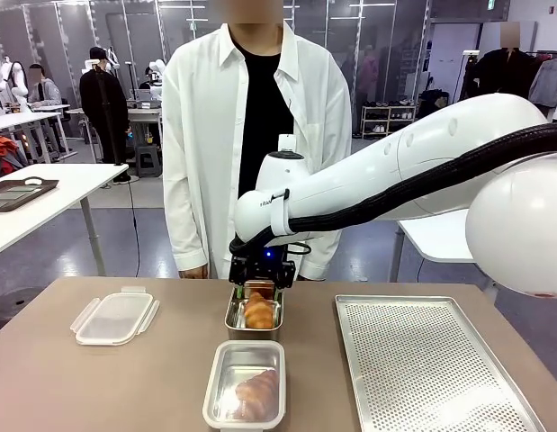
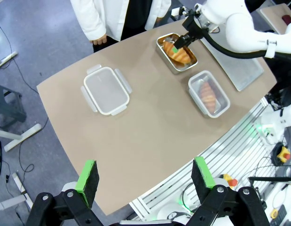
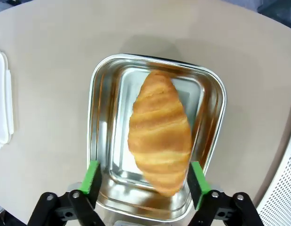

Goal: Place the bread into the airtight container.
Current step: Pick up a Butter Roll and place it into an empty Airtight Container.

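Front view: the right end effector [image 1: 259, 286] hangs over the far steel container [image 1: 254, 317] at mid-table, just before the person [image 1: 256, 135]. Right wrist view shows its fingers spread, released, flanking a croissant [image 3: 160, 139] that lies in that container; whether the pads touch it I cannot tell. A second croissant [image 1: 256, 393] lies in the near container [image 1: 245, 385]. A plastic lid [image 1: 114, 317] sits to the left, a perforated tray [image 1: 431, 364] to the right. The left end effector [image 2: 145, 181] is spread, released, high above the table [image 2: 136, 141].
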`<action>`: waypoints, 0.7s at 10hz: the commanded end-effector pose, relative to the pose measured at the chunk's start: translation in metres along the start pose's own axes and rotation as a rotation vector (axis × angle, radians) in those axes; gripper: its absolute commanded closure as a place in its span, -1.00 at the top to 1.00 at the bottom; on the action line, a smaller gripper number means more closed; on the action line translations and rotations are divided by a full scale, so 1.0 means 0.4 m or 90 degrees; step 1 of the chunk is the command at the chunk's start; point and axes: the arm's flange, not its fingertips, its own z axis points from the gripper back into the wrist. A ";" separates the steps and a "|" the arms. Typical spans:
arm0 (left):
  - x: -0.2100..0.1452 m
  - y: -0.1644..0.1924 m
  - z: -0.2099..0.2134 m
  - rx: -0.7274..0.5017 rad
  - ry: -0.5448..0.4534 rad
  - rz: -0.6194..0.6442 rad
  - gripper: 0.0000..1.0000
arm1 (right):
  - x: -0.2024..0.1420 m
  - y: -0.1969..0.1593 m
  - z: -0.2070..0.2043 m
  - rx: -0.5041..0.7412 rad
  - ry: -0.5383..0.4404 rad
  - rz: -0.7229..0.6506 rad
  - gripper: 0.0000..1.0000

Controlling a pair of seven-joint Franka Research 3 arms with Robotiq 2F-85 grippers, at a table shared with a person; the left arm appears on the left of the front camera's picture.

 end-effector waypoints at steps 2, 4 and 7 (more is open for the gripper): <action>0.000 0.002 0.006 0.002 0.004 -0.012 1.00 | 0.005 0.003 0.010 -0.006 -0.012 -0.024 1.00; 0.000 0.002 0.006 0.002 0.004 -0.012 1.00 | 0.003 -0.003 0.001 -0.001 -0.002 -0.002 0.99; 0.000 0.002 0.006 0.002 0.004 -0.012 1.00 | 0.003 -0.003 0.001 -0.001 -0.002 -0.002 0.99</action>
